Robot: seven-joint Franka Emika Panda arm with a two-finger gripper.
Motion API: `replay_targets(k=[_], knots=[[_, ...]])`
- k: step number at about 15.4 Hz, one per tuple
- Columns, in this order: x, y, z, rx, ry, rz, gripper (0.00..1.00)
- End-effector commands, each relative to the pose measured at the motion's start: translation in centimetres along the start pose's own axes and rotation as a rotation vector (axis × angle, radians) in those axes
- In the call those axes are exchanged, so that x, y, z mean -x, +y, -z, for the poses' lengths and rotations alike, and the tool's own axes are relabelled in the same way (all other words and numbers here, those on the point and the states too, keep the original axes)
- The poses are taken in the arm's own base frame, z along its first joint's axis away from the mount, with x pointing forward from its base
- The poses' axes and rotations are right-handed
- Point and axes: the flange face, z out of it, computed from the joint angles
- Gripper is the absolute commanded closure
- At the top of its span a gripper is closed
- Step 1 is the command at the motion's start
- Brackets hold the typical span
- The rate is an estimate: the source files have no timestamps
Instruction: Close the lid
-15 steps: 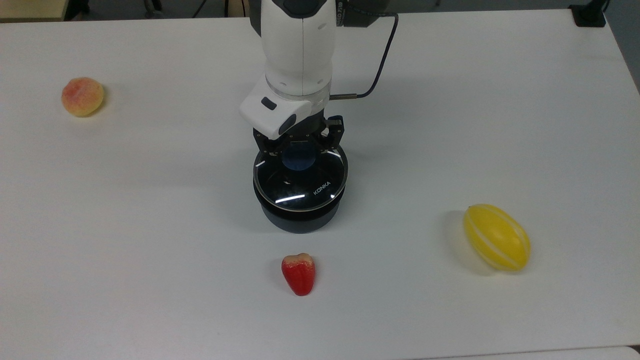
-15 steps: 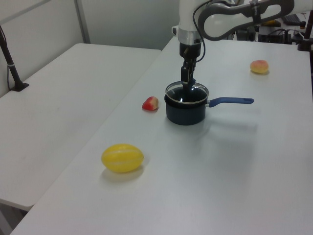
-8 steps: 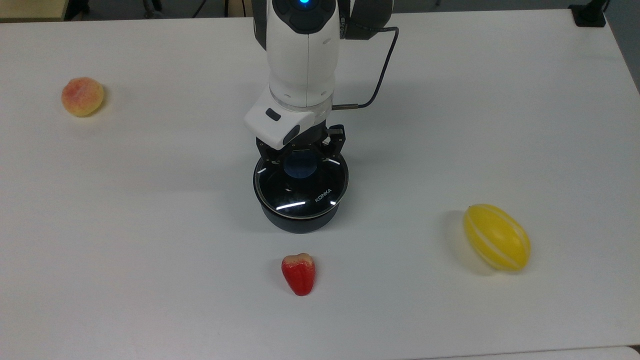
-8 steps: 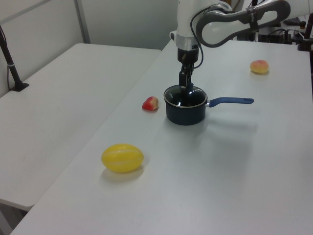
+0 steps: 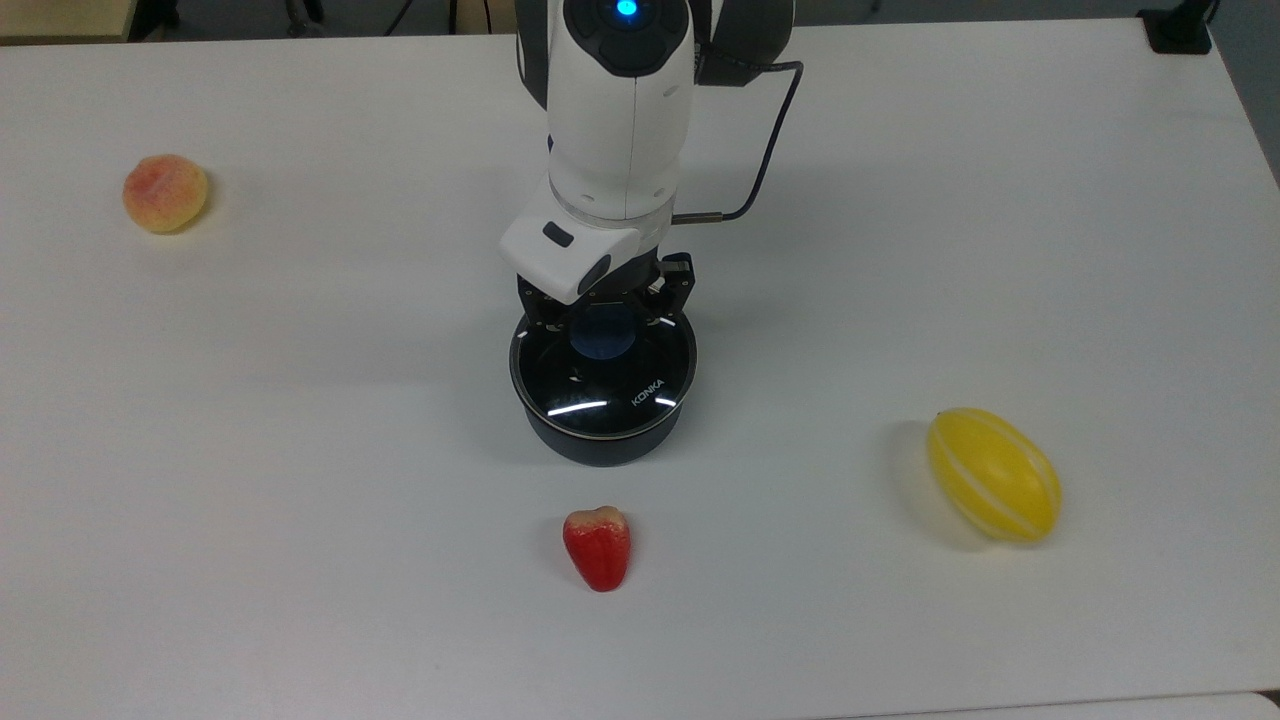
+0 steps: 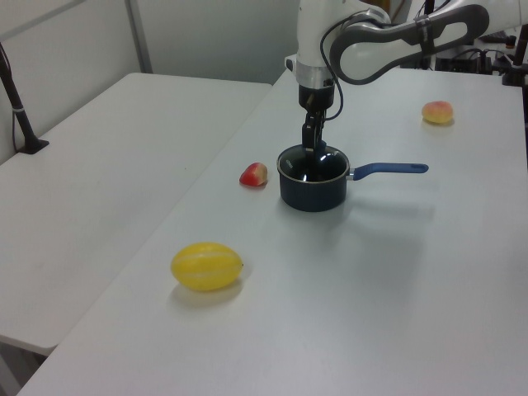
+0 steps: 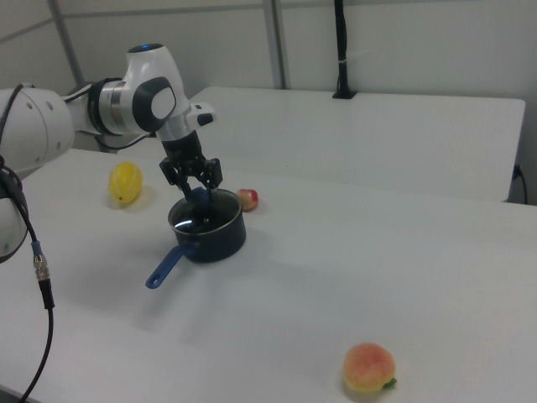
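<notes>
I see the lid (image 5: 603, 368) sitting flat on the black saucepan (image 5: 601, 440), its steel rim matching the pan's mouth all round, with the "KONKA" lettering toward the top view's lower right. The blue knob (image 5: 601, 336) stands at the lid's middle. My pincer (image 5: 606, 310) hangs directly over that knob, pointing straight down. In the right view its two fingers (image 7: 213, 172) are spread apart; the tips sit just above the glass on either side of the knob, though I cannot tell whether they touch it.

In the left view the saucepan's blue handle (image 6: 388, 171) sticks out toward the left view's right, and in the right view it points down toward the right view's lower left. A black cable (image 5: 765, 140) loops from the arm's wrist.

On the white surface (image 5: 300, 480), a red wax apple (image 5: 598, 546) lies near the pan, toward the top view's bottom edge. A yellow striped melon (image 5: 993, 475) rests well apart at the top view's right, and a peach (image 5: 165, 193) lies well apart at the top view's upper left. None of the fruit touches the pan.
</notes>
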Motion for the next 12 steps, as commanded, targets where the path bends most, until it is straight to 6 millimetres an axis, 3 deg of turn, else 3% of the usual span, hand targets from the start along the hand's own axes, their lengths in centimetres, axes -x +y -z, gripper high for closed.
replay_targets(k=[1, 4, 7, 9, 12], knots=[[-0.2, -0.2, 0.0, 0.017, 0.012, 0.018, 0.63], [-0.2, -0.1, -0.1, 0.015, 0.01, 0.013, 0.35], [0.0, -0.1, -0.2, 0.018, 0.005, 0.016, 0.19], [0.1, 0.1, 0.1, 0.017, 0.008, 0.014, 0.0], [0.4, 0.5, 1.7, 0.007, 0.026, -0.001, 0.0]])
